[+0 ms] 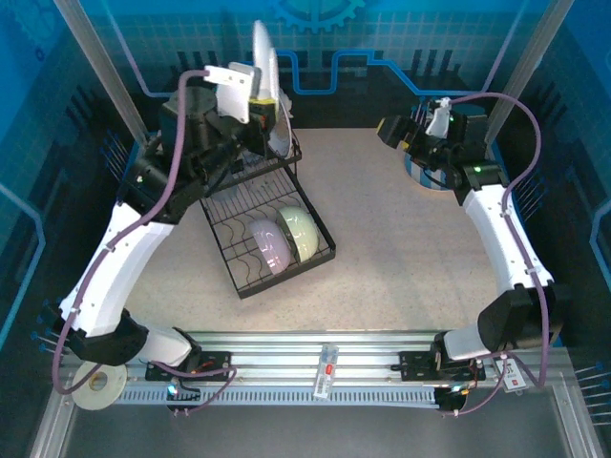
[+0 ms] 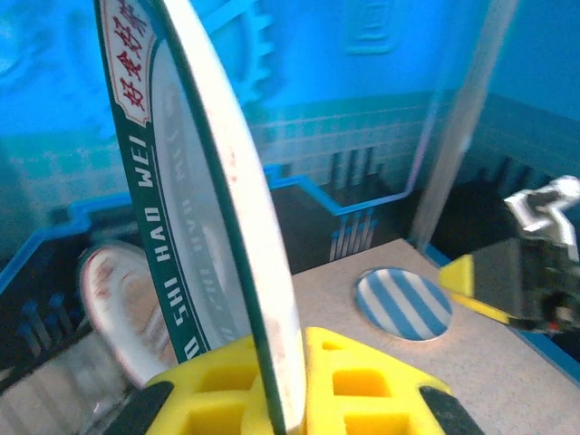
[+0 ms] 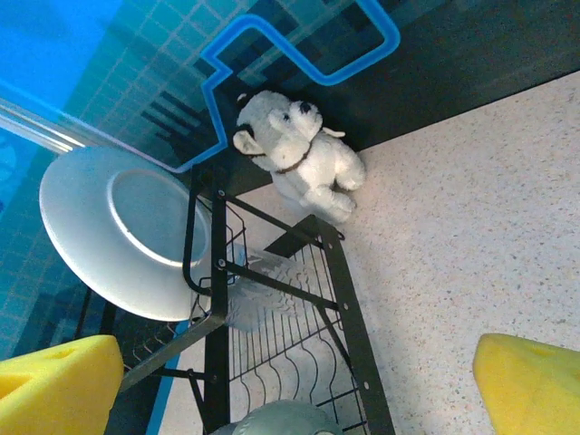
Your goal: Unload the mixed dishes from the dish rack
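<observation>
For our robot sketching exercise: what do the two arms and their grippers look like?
The left arm and right arm match: white shells, black joints, a purple cable looping along each. A green light glows on the right arm. The left gripper and right gripper have chunky yellow fingers, the left's with square recesses.

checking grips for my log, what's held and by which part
Left gripper clamps a plate by its rim, edge between the jaws; right gripper is open, holding nothing.
</observation>
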